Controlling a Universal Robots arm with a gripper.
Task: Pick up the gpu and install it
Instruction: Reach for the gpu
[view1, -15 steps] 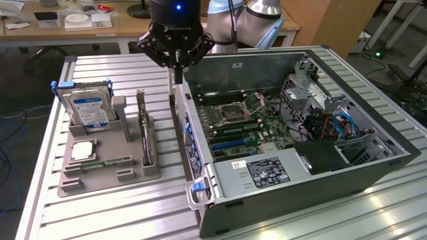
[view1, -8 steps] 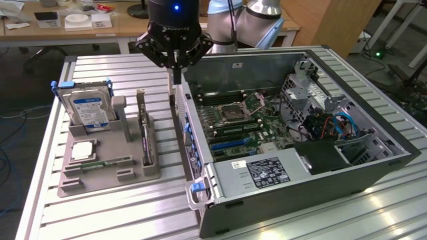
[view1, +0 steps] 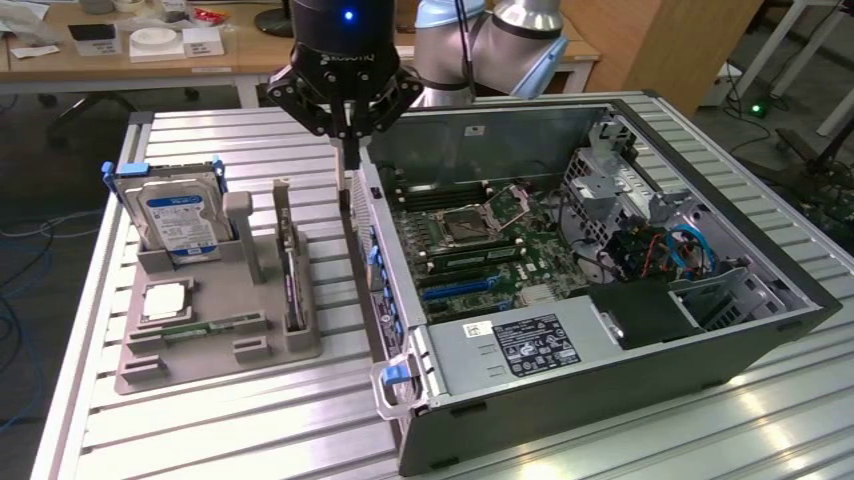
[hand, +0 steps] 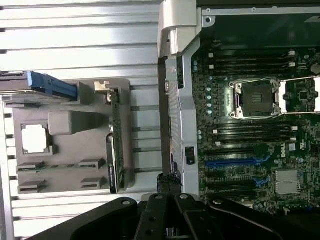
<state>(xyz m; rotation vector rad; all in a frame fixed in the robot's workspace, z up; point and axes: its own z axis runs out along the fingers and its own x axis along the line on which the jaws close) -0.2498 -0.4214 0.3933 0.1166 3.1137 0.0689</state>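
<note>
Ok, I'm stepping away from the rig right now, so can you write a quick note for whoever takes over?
The pincer is shut with nothing visibly gripped, above the computer case wall that faces the grey tray.
The gpu stands on edge in the grey tray, beside the computer case and clear of the pincer.
Done: nothing yet.
Left: pick-up and installation.

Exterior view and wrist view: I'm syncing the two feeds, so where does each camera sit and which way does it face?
Exterior view: off the arm, high, angled down on the table, the grey tray and the open computer case; the arm and the gripper show between tray and case.
Wrist view: on the wrist, looking straight down past the gripper's black linkage onto tray and motherboard.
Shared: gripper, tray, gpu, hard drive, motherboard.
</note>
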